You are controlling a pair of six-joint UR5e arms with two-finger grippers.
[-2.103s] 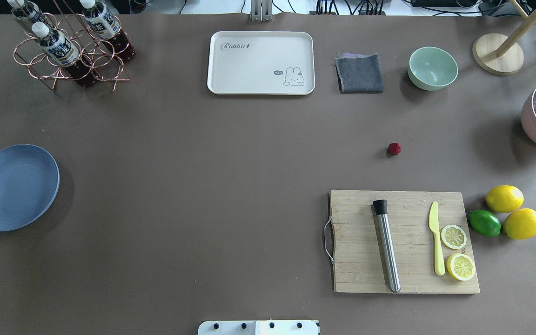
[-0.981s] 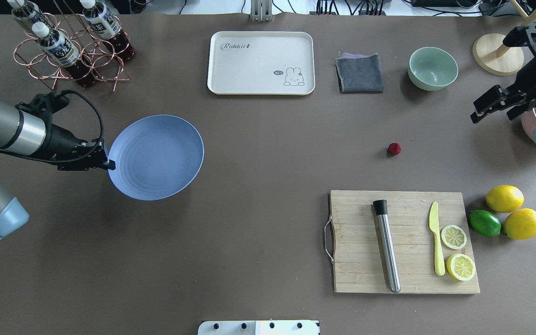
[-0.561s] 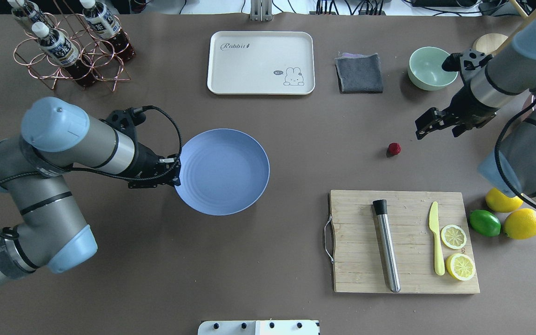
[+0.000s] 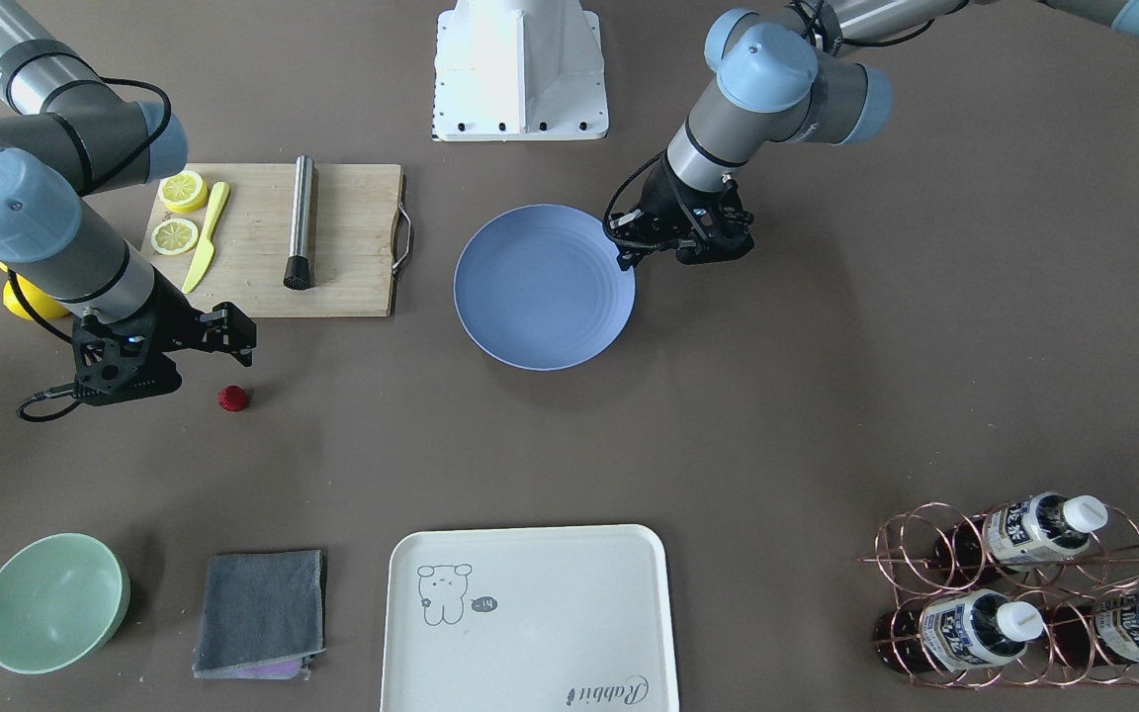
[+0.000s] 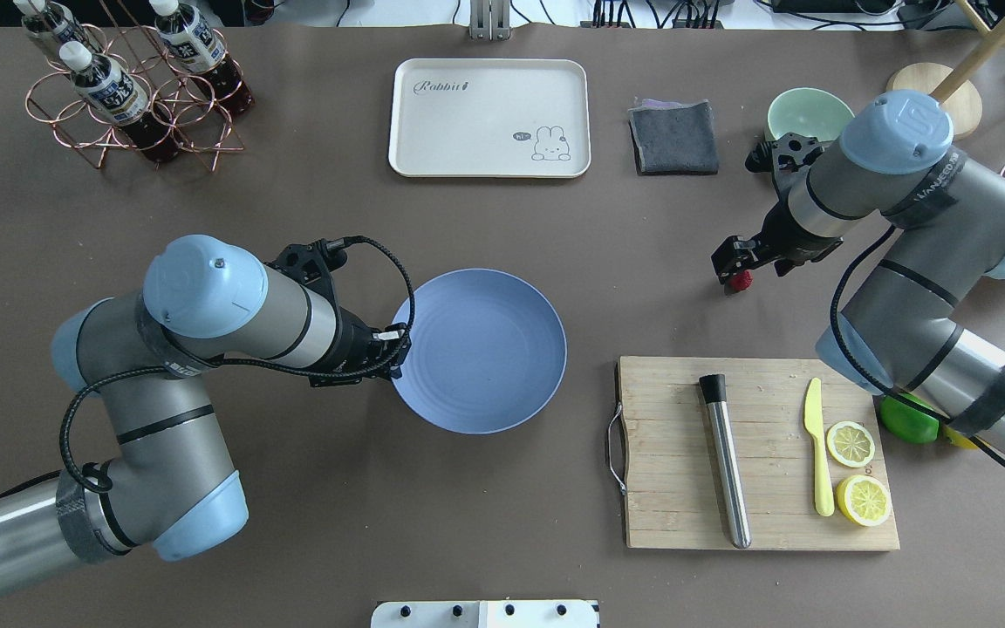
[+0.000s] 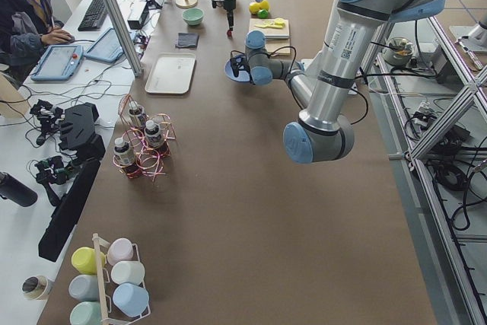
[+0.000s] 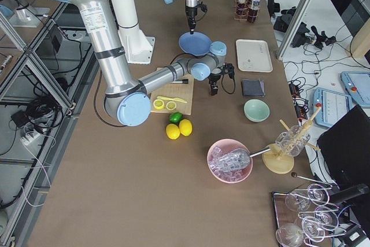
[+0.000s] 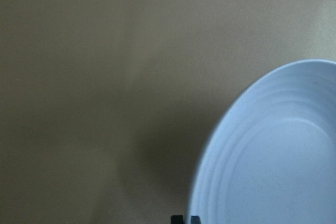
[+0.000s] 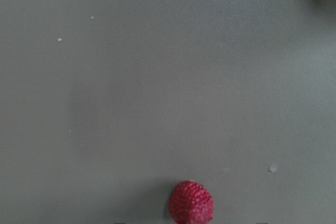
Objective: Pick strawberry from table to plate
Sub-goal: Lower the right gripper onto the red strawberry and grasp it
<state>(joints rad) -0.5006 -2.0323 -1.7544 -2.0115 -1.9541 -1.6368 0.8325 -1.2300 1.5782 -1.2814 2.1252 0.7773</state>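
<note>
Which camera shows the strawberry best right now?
Right wrist-mounted: the strawberry sits large and sharp at the bottom edge, on bare table. Front-facing shows it small but unobstructed; overhead has the right claw partly over it; side views don't resolve it.

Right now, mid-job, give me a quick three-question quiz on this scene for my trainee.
1. Which gripper clamps the rim of the plate: A left, B right?
2. Fill the gap: the right gripper hangs close over the strawberry with its jaws ____.
3. True or false: the strawberry lies on the plate.
Key: 1 A, the left gripper; 2 open; 3 false, it lies on the table.
</note>
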